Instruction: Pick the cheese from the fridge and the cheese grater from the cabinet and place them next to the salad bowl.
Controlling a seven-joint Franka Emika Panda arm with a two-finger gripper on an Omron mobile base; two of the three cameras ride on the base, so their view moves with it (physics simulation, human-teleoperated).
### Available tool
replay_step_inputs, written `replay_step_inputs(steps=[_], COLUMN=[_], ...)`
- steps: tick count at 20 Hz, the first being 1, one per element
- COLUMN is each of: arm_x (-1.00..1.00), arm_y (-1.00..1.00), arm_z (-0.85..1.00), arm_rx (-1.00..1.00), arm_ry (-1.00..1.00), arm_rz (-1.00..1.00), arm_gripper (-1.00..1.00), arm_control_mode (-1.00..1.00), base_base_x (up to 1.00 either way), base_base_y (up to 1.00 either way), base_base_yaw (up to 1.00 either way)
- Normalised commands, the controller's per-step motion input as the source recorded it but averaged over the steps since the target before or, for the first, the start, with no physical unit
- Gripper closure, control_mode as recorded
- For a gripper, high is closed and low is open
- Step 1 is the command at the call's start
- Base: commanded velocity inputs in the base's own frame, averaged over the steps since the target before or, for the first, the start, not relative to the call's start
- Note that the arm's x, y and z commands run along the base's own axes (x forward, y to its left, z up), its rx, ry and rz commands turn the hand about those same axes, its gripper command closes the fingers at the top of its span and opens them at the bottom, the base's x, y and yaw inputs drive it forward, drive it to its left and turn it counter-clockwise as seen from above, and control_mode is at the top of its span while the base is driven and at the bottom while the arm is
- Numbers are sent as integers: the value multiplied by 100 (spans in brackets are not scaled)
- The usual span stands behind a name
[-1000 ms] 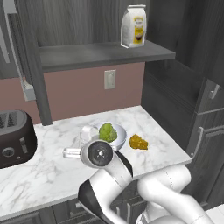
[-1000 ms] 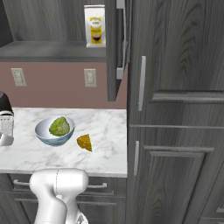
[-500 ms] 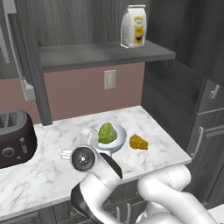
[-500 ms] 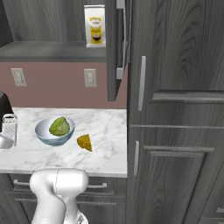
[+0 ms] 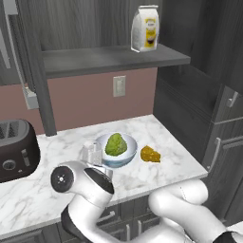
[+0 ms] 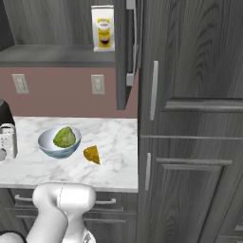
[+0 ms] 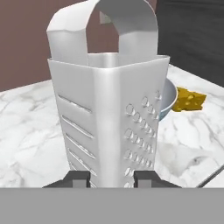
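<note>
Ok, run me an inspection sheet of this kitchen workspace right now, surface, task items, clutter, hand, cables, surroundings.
Surface: white marble counter, level, no spills seen.
Job's things: salad bowl with lettuce, upright mid-counter; cheese on the counter just beside the bowl, apart from it; cheese grater upright at the bowl's other side, its base hidden behind the fingertips; cabinet shelf open.
Clutter: black toaster at the counter's far left; white-and-yellow bag on the cabinet shelf.
Hand: hand with one fingertip either side of the grater's lower body; contact not clear.
Cables: nothing seen.
Surroundings: wall outlet, tall dark cupboard doors.
</note>
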Motion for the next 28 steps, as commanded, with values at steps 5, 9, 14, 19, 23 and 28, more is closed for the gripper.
replay_step_inputs(steps=[5, 9, 14, 19, 23, 28], arm_x=[6, 13, 26, 24, 27, 32], arm_y=[0, 4, 1, 0, 0, 1], arm_z=[-5, -17, -37, -12, -7, -22], arm_rx=[-4, -4, -1, 0, -2, -1], arm_ry=[-1, -5, -3, 0, 0, 0], arm_rz=[-15, -11, -7, -1, -1, 0], arm_gripper=[100, 100, 100, 100, 100, 100], arm_control_mode=[-100, -100, -100, -100, -100, -100], base_base_x=[0, 0, 0, 0, 0, 0], base_base_y=[0, 0, 0, 0, 0, 0], base_base_yaw=[0, 0, 0, 0, 0, 0])
